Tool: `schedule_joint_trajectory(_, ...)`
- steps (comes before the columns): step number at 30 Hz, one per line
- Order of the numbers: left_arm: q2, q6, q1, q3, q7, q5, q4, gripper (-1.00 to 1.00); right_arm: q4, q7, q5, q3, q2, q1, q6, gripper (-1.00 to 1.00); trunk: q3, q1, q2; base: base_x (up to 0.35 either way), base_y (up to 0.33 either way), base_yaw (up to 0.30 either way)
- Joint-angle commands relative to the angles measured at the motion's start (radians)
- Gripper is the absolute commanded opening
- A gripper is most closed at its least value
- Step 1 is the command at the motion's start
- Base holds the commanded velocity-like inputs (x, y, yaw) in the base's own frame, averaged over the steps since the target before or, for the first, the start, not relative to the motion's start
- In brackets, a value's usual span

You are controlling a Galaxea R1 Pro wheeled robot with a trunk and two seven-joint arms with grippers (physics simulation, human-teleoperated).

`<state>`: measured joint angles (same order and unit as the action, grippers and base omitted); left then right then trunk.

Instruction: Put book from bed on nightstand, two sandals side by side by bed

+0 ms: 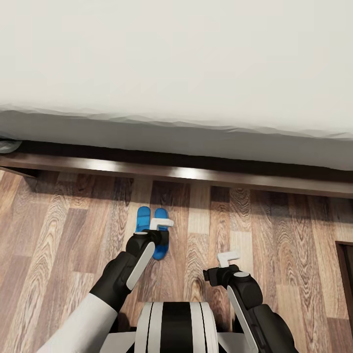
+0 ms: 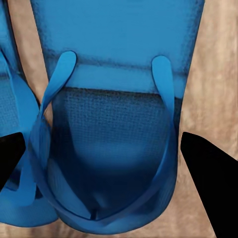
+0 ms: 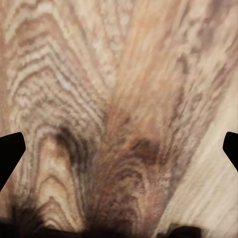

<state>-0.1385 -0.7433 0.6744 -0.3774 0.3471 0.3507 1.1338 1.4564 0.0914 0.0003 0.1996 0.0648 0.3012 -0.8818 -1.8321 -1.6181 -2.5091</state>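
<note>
Two bright blue sandals lie side by side on the wood floor a little in front of the bed [image 1: 176,59], heels toward it: the left sandal [image 1: 142,218] and the right sandal [image 1: 162,245]. My left gripper [image 1: 160,237] hangs straight over the right sandal [image 2: 114,99], open, with its dark fingertips [image 2: 210,188] standing apart on either side of the sole; the other sandal [image 2: 12,124] lies alongside. My right gripper [image 1: 228,259] is open over bare floor [image 3: 119,99], off to the right of the sandals. The book and the nightstand are out of view.
The bed's dark wooden frame rail [image 1: 196,174] runs across the view under the off-white mattress. A dark brown furniture corner [image 1: 346,274] stands at the right edge, a grey object [image 1: 8,145] at the left edge. Plank floor [image 1: 59,235] spreads around both arms.
</note>
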Motion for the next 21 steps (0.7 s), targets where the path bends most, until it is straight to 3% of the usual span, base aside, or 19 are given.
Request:
schedule_joint_trajectory(1, 0.000, 0.000, 0.000, -0.002, 0.022, 0.012, 0.001, -1.00, 0.001, 0.005, 0.000, 0.001, 0.000, 0.001, -0.005, 1.00, 0.000, 0.000, 0.000, 0.000, 0.000, 0.000)
schedule_joint_trajectory(4, -0.001, 0.002, 0.001, -0.002, 0.035, 0.012, 0.002, -1.00, 0.001, 0.005, 0.000, 0.001, 0.000, 0.001, -0.005, 1.00, 0.000, 0.000, 0.000, 0.000, 0.000, 0.000)
schedule_joint_trajectory(5, -0.001, 0.003, 0.001, -0.002, 0.040, 0.012, 0.002, 1.00, 0.001, 0.005, 0.000, 0.001, 0.000, 0.000, -0.005, 1.00, 0.000, 0.000, 0.000, 0.000, 0.000, 0.000)
schedule_joint_trajectory(21, 0.000, 0.007, 0.001, -0.002, 0.048, 0.014, 0.004, 1.00, 0.001, 0.005, -0.001, 0.002, 0.001, 0.000, -0.005, 1.00, 0.000, 0.000, 0.000, 0.000, 0.000, 0.000)
